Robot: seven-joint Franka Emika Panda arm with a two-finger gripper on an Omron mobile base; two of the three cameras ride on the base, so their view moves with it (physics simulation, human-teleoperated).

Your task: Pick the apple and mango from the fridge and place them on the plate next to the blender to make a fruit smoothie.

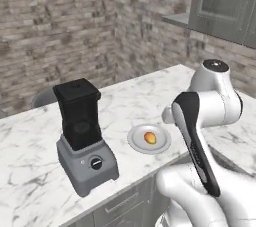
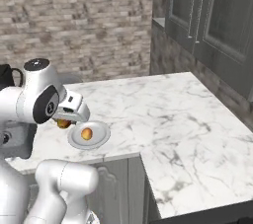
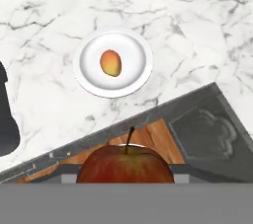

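The orange-yellow mango (image 1: 150, 138) lies in the middle of the round pale plate (image 1: 135, 142), which sits on the marble counter (image 1: 150, 96) near its front edge, just right of the blender (image 1: 82, 133) with its black jar and grey base. The red apple (image 3: 125, 164), stem upright, hangs in the air off the counter's front edge, short of the plate.

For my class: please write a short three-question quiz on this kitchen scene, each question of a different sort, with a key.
1. True or false: the mango already lies on the plate.
2. Multiple choice: seen from the left base view, the plate sits on which side of the blender? A) left B) right C) behind it
3. Fill in: the claw carries the ____, with its stem up in the hand view.

Key
1. True; it lies near the plate's middle.
2. B; both stand on the marble counter.
3. Apple; it is not yet over the plate.
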